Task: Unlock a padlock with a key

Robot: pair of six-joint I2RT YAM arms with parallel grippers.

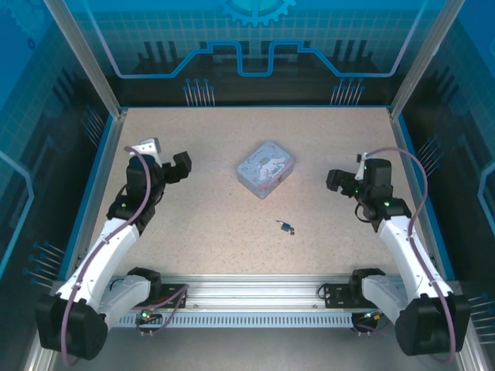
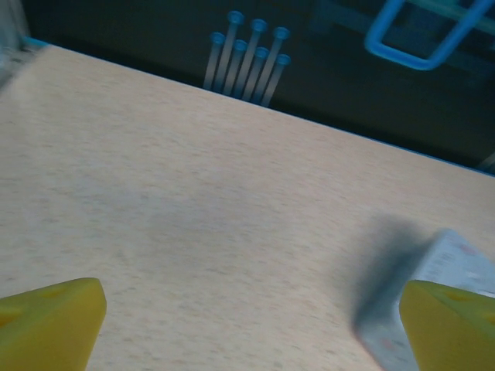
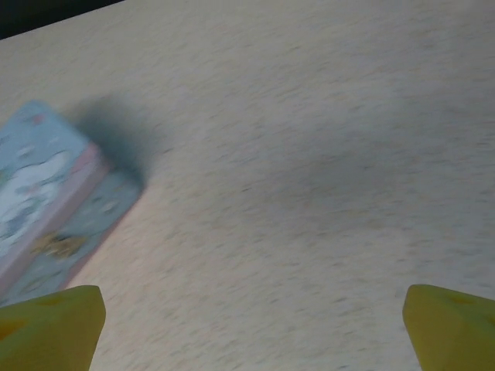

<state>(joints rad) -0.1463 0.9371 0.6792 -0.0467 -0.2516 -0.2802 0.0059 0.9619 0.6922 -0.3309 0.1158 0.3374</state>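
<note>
Top external, padlock lying roughly left-right

tin box at table centre, padlock nearer, slightly right, apart

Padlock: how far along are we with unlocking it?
Nothing looks done yet. The padlock lies loose on the table, nearer the arms than the tin box; the key is too small to make out. Left gripper and right gripper are both open, empty, apart from it. Picking up, inserting, turning remain.
</note>
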